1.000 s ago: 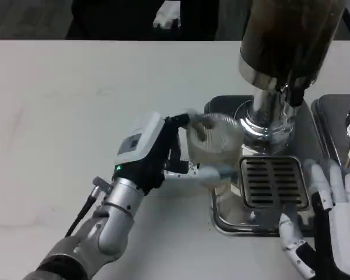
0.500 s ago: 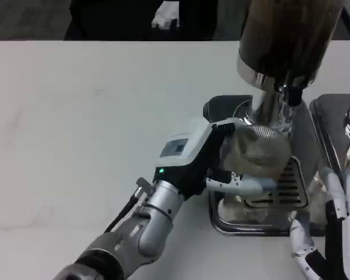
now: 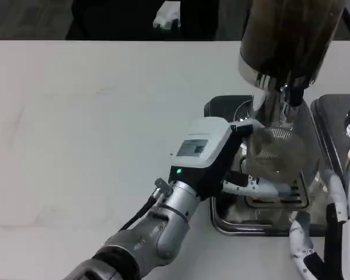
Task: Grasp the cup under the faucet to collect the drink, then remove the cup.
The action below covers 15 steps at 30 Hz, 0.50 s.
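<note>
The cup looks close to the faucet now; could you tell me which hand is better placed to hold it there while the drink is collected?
Left. The left hand already grips the cup below the faucet, above the drip tray. The right hand waits beside the tray, holding nothing.

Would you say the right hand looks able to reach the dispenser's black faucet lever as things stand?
Probably yes: the right hand waits low beside the metal drip tray, and the black faucet lever sits exposed above the clear ribbed cup held by the left hand.

Cup (image 3: 273, 153) carried rightward by the left hand (image 3: 221, 157), now held under the faucet (image 3: 291, 96), above the drip tray (image 3: 262, 219).
</note>
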Each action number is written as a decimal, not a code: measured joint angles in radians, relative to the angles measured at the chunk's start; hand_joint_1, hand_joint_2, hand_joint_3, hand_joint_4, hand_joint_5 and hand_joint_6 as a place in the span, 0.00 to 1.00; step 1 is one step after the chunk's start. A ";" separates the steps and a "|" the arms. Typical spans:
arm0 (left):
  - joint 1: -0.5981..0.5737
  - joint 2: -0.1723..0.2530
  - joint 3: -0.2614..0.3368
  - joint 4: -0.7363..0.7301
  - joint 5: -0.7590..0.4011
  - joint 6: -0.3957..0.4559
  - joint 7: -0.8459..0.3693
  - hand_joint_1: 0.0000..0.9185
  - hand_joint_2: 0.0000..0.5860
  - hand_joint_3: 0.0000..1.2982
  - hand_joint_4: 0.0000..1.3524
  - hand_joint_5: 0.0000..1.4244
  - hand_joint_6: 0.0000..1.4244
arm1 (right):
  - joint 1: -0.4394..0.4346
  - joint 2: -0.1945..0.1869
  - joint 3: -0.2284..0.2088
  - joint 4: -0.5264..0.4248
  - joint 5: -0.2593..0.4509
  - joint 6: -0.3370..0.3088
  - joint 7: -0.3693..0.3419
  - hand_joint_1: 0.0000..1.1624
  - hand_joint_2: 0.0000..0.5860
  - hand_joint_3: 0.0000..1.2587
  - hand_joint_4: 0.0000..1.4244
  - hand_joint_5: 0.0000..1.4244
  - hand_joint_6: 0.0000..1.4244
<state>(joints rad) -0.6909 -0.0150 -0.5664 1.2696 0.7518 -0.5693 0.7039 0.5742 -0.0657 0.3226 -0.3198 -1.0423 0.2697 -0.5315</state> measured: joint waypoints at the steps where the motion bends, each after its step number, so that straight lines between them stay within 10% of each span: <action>1: -0.005 -0.004 -0.003 0.002 0.003 0.007 0.004 0.60 0.00 0.71 0.79 0.82 0.93 | 0.000 0.001 0.000 -0.001 0.000 0.001 -0.001 0.18 0.92 0.07 0.00 0.00 0.01; 15: -0.025 -0.019 -0.023 0.020 0.006 0.045 0.027 0.54 0.02 0.63 0.68 0.75 0.86 | 0.006 0.015 0.001 -0.002 0.000 0.004 -0.008 0.18 0.92 0.07 0.00 0.00 0.01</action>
<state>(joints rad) -0.7163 -0.0342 -0.5893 1.2899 0.7581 -0.5245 0.7311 0.5799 -0.0512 0.3231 -0.3223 -1.0424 0.2740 -0.5399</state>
